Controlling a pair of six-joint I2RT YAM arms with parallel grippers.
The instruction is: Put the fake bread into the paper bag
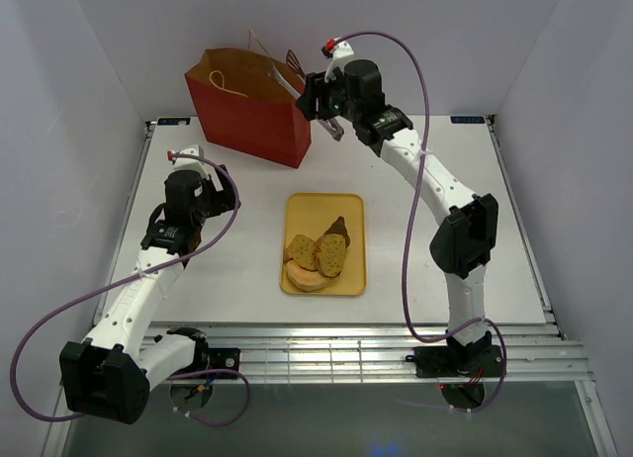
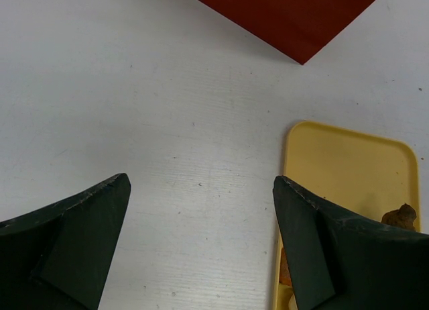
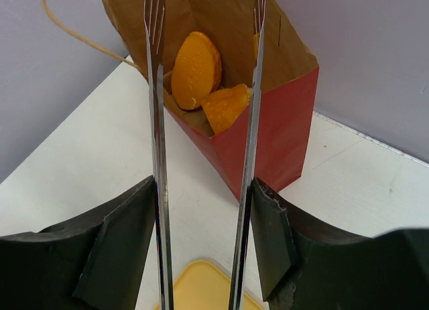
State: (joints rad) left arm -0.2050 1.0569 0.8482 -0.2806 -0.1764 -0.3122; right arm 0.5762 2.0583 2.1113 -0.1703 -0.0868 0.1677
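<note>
The red paper bag (image 1: 247, 106) stands open at the back left of the table. In the right wrist view, two glossy orange rolls (image 3: 196, 68) lie inside the bag (image 3: 275, 129). My right gripper (image 1: 321, 106) (image 3: 203, 189) is part open around metal tongs (image 3: 155, 122), whose forked tips are spread and empty over the bag's mouth. Tan slices and a pale bun (image 1: 316, 254) lie on the yellow tray (image 1: 324, 208). My left gripper (image 1: 201, 185) (image 2: 201, 189) is open and empty above bare table, left of the tray (image 2: 348, 169).
The bag's string handles (image 1: 223, 79) hang over its rim. A corner of the bag (image 2: 288, 15) shows at the top of the left wrist view. White walls enclose the table on three sides. A slatted metal strip (image 1: 346, 353) runs along the front edge.
</note>
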